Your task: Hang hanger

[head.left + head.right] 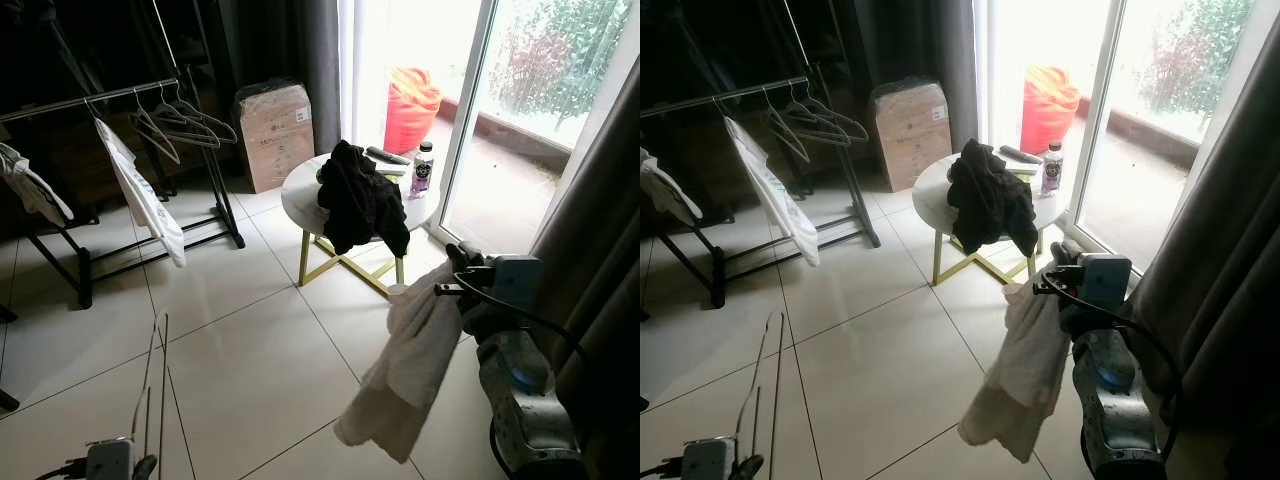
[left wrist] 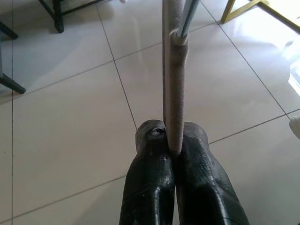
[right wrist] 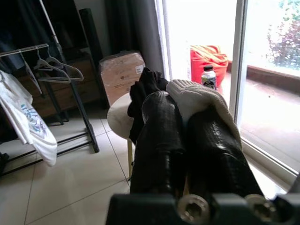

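Left eye view showed the clothes rack (image 1: 120,180) at far left, carrying empty hangers (image 1: 185,125) and a white T-shirt (image 1: 140,195). The round desk (image 1: 300,200) held a black garment (image 1: 360,200). The right claw (image 3: 185,136) was clamped on a cream towel (image 1: 410,365). The left claw (image 2: 171,150) pinched a hanger (image 2: 174,70) low over the floor tiles.

The left gripper (image 2: 171,150) has its jaws pinched on a hanger (image 1: 155,385), which rises ahead of them over the floor tiles (image 1: 250,370). The right gripper (image 3: 187,117) has its jaws clamped on a towel (image 1: 405,365) that droops below them. Ahead of those jaws stands a round table (image 1: 300,200) bearing a garment (image 1: 360,200) and a bottle (image 1: 422,168); a clothes rack (image 1: 90,100) lies to their left.
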Controlling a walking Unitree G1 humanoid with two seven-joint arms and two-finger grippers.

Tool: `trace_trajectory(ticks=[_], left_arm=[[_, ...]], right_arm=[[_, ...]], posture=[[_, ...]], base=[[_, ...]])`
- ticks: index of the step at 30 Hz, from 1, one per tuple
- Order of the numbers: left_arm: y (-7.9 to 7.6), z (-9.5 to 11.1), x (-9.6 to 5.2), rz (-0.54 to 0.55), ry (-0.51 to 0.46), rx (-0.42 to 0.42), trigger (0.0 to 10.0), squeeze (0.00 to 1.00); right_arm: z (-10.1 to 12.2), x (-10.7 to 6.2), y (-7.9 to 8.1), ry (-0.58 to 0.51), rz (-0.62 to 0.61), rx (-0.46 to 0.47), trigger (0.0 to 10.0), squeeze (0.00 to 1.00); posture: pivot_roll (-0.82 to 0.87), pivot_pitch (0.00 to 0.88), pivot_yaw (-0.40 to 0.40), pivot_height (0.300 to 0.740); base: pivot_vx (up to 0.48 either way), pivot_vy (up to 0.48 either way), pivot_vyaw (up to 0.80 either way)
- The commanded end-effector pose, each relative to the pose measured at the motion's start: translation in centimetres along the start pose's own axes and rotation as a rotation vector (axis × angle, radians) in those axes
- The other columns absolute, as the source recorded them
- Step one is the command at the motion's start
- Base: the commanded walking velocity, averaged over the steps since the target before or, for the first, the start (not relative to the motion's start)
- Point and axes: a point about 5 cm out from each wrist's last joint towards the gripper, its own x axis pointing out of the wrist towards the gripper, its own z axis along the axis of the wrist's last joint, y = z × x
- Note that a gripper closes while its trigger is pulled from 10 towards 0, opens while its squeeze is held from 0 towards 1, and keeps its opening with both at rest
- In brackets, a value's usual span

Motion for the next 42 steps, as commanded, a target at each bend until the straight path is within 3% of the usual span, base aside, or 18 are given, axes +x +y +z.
trace_trajectory(ticks=[1, 11, 17, 42], left_arm=[[0.3, -0.8, -0.2, 0.017, 0.019, -0.008, 10.0, 0.00], [1.1, -1.1, -0.5, 0.044, 0.017, -0.004, 10.0, 0.00], [0.9, -1.0, -0.5, 0.032, 0.013, -0.003, 10.0, 0.00], [0.0, -1.4, -0.5, -0.004, 0.010, 0.008, 10.0, 0.00]], right_arm=[[1.2, 0.0, 0.4, -0.049, 0.008, 0.001, 10.0, 0.00], [1.5, 0.2, 1.6, -0.059, 0.067, -0.024, 10.0, 0.00], [1.5, 0.2, 1.8, -0.055, 0.059, 0.007, 10.0, 0.00], [3.1, 1.4, 2.5, -0.088, 0.092, -0.029, 10.0, 0.00]], posture=[[-0.07, 0.071, 0.056, 0.740], [-0.05, 0.063, 0.058, 0.740], [-0.05, 0.054, 0.057, 0.740], [-0.05, 0.031, 0.052, 0.740]], base=[[0.277, 0.000, 0.00], [0.300, 0.000, 0.05], [0.344, 0.000, 0.20], [0.356, 0.000, 0.00]])
